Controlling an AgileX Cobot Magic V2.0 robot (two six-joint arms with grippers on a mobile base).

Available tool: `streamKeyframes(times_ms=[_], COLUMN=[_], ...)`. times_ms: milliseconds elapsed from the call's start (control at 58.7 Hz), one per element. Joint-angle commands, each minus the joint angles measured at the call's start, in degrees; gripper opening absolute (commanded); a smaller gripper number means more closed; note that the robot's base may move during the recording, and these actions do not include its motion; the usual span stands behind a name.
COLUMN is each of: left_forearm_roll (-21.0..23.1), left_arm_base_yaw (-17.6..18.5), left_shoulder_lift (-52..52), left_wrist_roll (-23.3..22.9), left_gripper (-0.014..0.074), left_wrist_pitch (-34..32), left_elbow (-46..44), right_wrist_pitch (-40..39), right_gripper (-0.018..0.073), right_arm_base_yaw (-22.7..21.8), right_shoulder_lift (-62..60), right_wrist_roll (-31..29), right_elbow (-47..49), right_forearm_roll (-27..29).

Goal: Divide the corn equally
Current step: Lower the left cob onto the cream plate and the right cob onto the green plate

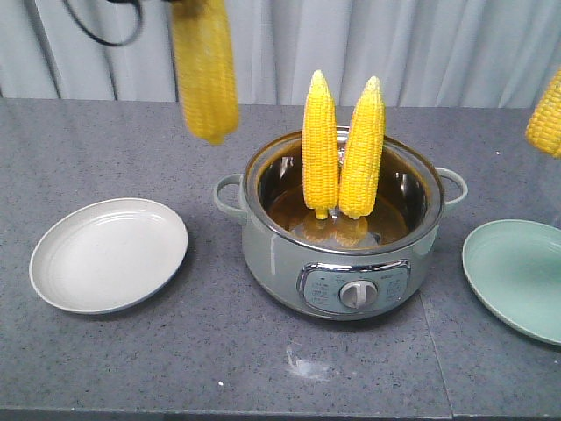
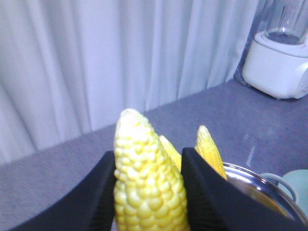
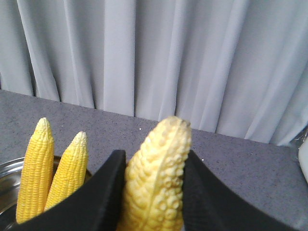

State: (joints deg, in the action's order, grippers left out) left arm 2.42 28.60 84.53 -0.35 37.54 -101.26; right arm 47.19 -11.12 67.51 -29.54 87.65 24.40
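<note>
Two corn cobs (image 1: 320, 145) (image 1: 363, 149) stand upright, tips up, inside the green pot (image 1: 280, 254) at the table's middle. A third cob (image 1: 205, 66) hangs in the air at the upper left, high between the cream plate (image 1: 53, 263) and the pot; my left gripper (image 2: 149, 159) is shut on this cob (image 2: 144, 178). A fourth cob (image 1: 547, 114) shows at the right edge, above the green plate (image 1: 513, 263); my right gripper (image 3: 154, 159) is shut on it (image 3: 156, 183). Both plates hold nothing.
The pot has side handles (image 1: 226, 195) and a front control dial (image 1: 353, 294). A white curtain (image 1: 421, 44) backs the table. A white blender base (image 2: 276, 62) stands at the back. A pale smudge (image 1: 307, 364) marks the dark tabletop near the front.
</note>
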Motion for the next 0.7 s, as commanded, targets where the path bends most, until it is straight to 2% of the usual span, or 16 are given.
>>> streamKeyframes(times_ms=[0, 68, 136, 187, 256, 341, 426, 682], left_forearm_roll=[-7.0, -12.2, -18.2, -22.1, -24.7, -25.4, -25.3, -24.8], left_arm_base_yaw=[-0.1, -0.1, -0.1, -0.9, -2.4, -4.5, -6.1, -9.3], left_shoulder_lift=[-7.7, -10.6, -11.4, -11.1, -9.8, -7.8, -5.4, 1.1], left_wrist_roll=[-1.5, -3.2, -5.6, -7.6, -9.8, -10.2, -10.2, -10.8], left_gripper=[-0.0008, -0.0008, -0.0008, -0.0008, -0.0008, -0.0008, -0.0008, -0.0008], left_wrist_pitch=[0.6, 5.5, 11.4, 16.3, 19.3, 20.1, 19.2, 14.1], left_elbow=[-1.8, -1.8, -1.8, -1.7, -0.9, 1.8, 5.1, 13.5], right_wrist_pitch=[-2.1, -0.1, 1.4, 1.5, 2.0, 5.4, 9.1, 11.5], right_gripper=[-0.0005, -0.0005, -0.0005, -0.0005, -0.0005, -0.0005, -0.0005, -0.0005], right_arm_base_yaw=[-0.2, -0.2, -0.2, -0.2, -0.2, -0.2, -0.2, -0.2], right_shoulder_lift=[-1.0, -1.0, -1.0, -0.7, 0.5, 3.8, 8.4, 20.1], right_wrist_roll=[0.1, 0.1, 2.5, 5.9, 12.5, 18.1, 17.6, 16.8], right_elbow=[1.6, 1.6, 1.6, 1.6, 1.6, 1.6, 1.6, 1.6], right_forearm_roll=[1.0, 0.3, -3.0, -7.8, -16.1, -22.8, -23.0, -23.0])
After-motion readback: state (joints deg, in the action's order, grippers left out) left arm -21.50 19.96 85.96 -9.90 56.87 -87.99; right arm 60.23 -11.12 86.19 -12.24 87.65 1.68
